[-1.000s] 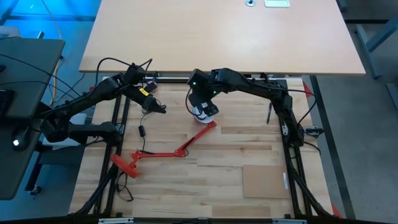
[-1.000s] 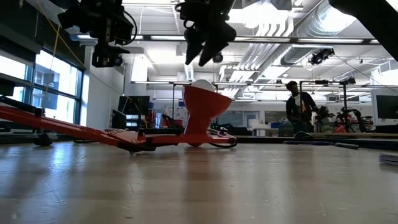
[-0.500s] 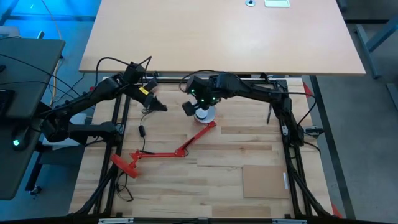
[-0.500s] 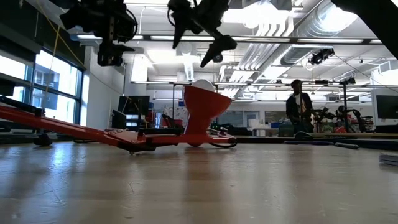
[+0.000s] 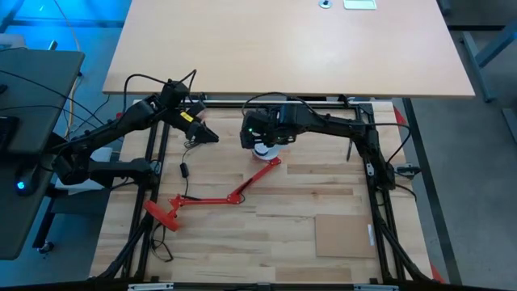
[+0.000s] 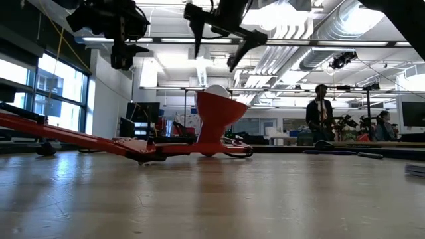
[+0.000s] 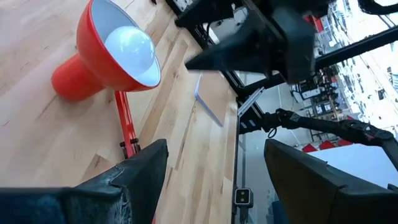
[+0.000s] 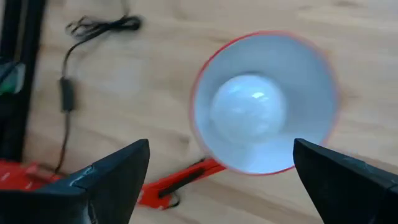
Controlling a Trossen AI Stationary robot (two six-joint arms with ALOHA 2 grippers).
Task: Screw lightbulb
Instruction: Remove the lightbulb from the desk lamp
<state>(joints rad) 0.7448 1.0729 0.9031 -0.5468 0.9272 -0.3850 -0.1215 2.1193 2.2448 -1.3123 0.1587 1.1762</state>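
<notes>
Bulb (image 8: 247, 115) sits seated in lamp shade (image 8: 311, 68), untouched; right hand (image 6: 222, 41), fingers wide open and empty, has rotated above shade since a second ago, suggesting re-grip; left hand (image 5: 212, 138) open beside shade.

Robotics lab: exposed ceiling ducts (image 6: 319, 50), equip. benches (image 6: 358, 141), person (image 6: 322, 119) in bkgd

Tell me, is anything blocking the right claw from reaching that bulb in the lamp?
Nothing visible. The right gripper hangs above the red lamp shade, jaws open, and the lightbulb sits uncovered inside it. The left gripper waits off to the side.
</notes>
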